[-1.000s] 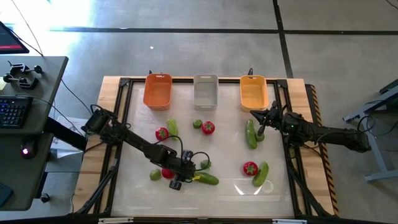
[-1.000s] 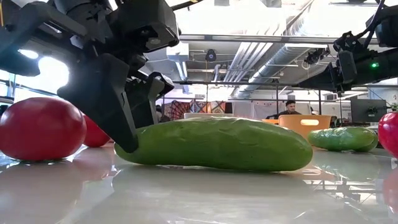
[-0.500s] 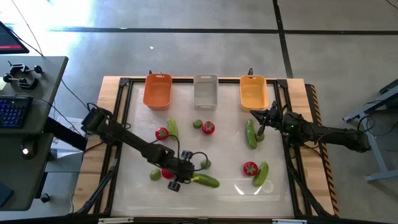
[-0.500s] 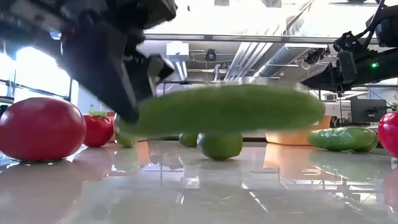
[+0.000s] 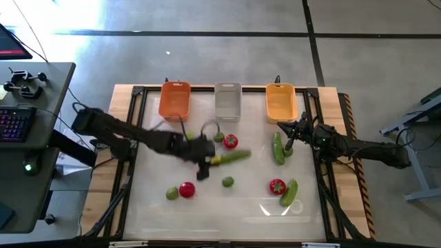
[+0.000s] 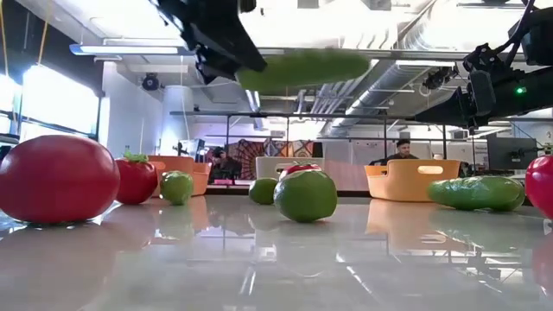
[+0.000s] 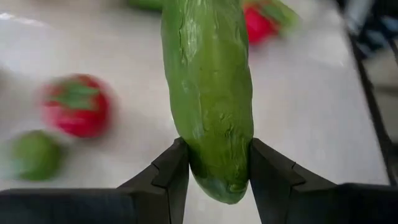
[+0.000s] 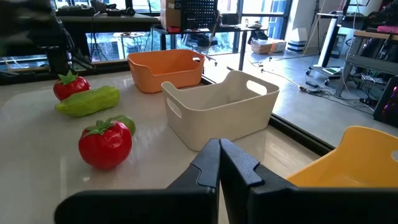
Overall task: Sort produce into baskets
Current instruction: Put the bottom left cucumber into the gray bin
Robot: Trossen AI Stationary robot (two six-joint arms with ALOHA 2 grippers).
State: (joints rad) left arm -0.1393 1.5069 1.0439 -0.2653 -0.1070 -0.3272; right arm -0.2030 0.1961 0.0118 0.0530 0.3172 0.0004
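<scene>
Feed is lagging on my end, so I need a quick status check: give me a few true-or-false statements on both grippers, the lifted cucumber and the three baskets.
1. The left gripper is shut on a cucumber. True.
2. That cucumber rests on the table. False: in the low view it is in the air, above the produce on the table.
3. The right gripper holds a tomato. False: it is shut on nothing, near the yellow-orange basket.
4. The pale grey basket stands between the orange-red basket and the yellow-orange one. True.
5. The pale grey basket holds a lime. False: the right wrist view shows it empty.
</scene>
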